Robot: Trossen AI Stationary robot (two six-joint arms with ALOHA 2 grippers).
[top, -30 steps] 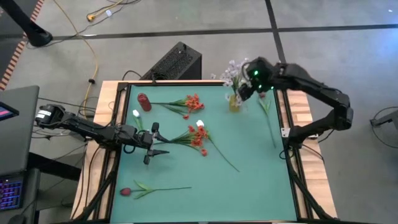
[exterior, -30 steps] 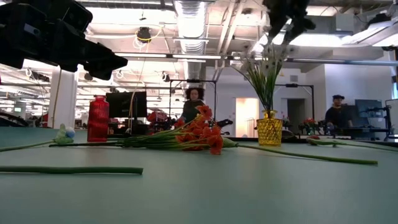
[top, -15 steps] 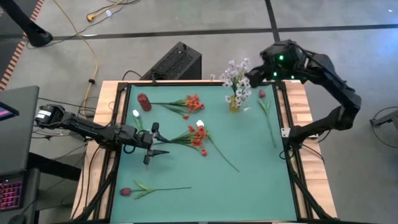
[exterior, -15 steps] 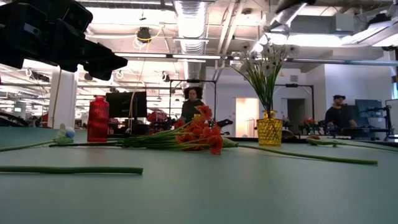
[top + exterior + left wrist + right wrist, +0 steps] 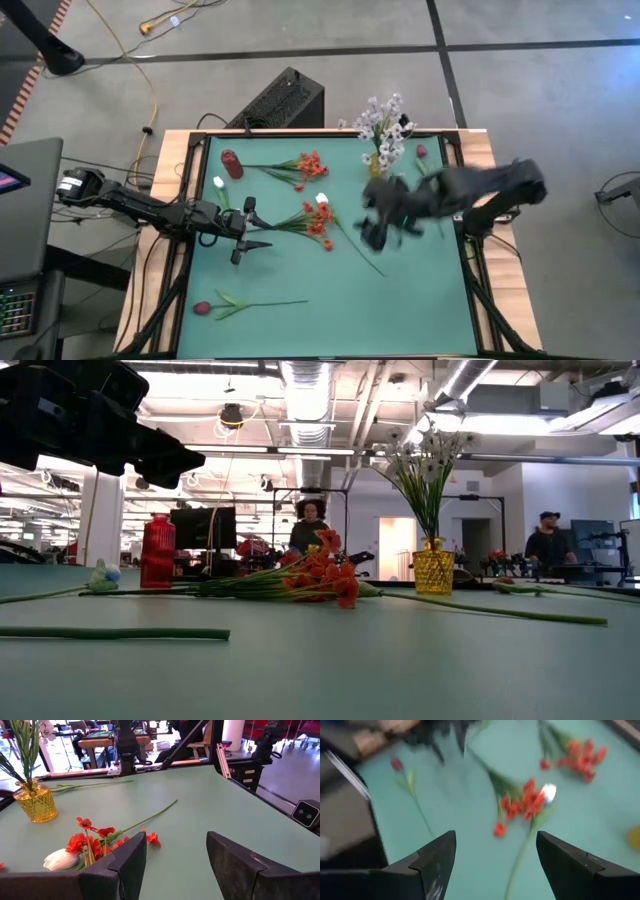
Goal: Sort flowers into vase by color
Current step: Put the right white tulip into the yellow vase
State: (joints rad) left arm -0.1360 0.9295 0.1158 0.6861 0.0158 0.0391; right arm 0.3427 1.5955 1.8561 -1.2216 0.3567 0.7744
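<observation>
A yellow vase (image 5: 377,165) near the far edge holds white sprays (image 5: 381,118); it also shows in the low view (image 5: 433,571). A red vase (image 5: 232,164) stands far left. Two red-orange clusters (image 5: 310,165) (image 5: 318,222) lie on the mat, the second beside a white bud (image 5: 322,199). Another white bud (image 5: 218,183) lies left. One dark red bud (image 5: 203,308) lies near the near edge, another (image 5: 421,152) far right. My right gripper (image 5: 378,222) (image 5: 495,845) is open above mid-table, right of the second cluster. My left gripper (image 5: 255,232) (image 5: 175,850) is open, left of that cluster.
A long green stem (image 5: 358,250) runs from the second cluster toward the near right, under my right gripper. Black rails (image 5: 484,160) frame the green mat. A black box (image 5: 280,100) sits beyond the far edge. People stand in the room behind (image 5: 311,525).
My right gripper drew away from the white sprays over the yellow vase toward the far right, then swung fast toward the near-left and down to mid-table beside the second red-orange cluster. The sprays stayed standing in the vase.
</observation>
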